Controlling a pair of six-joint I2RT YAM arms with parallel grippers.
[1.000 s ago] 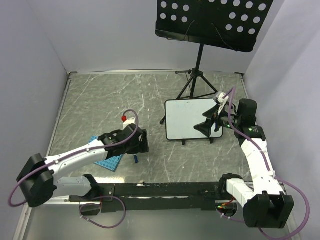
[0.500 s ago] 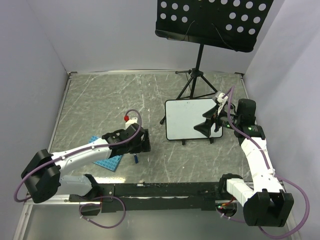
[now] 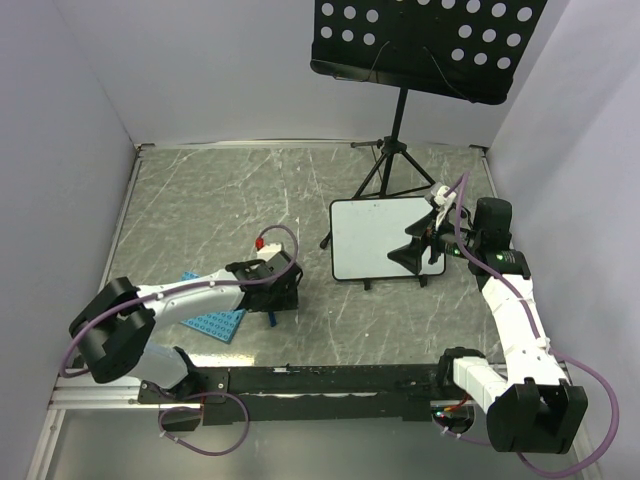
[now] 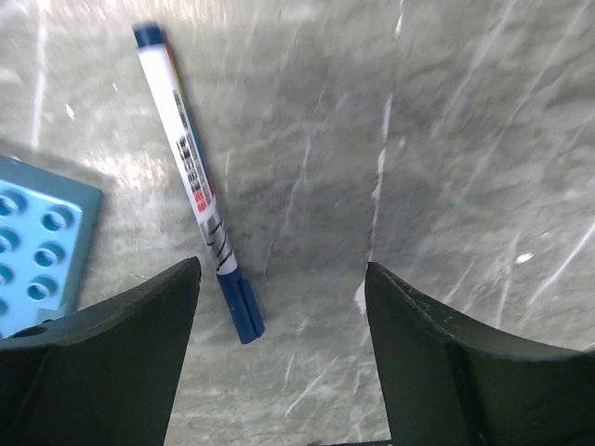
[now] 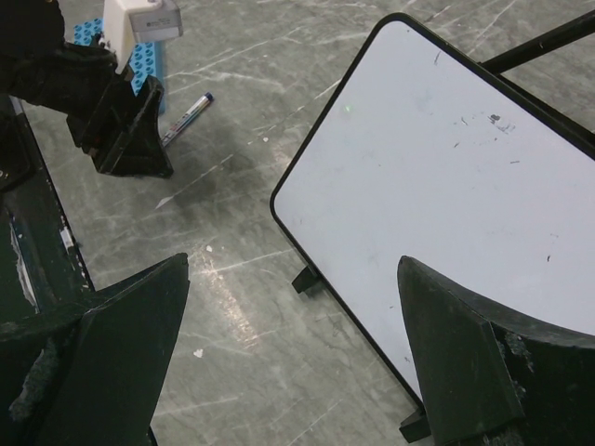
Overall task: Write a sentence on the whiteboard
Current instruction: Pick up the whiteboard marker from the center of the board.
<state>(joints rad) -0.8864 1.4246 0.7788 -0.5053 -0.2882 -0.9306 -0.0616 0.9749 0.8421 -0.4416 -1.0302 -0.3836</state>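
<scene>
Top external view: the whiteboard stands on its short feet on the bench, right of centre, just in front of the music stand's tripod. The right claw hangs at the board's right end, fingers spread, gripping nothing. The left claw sits low over the bench, well apart from the board, fingers spread and empty. A white marker with blue ends lies flat near its left finger, beside the blue studded plate. The board face shows only faint specks.
</scene>
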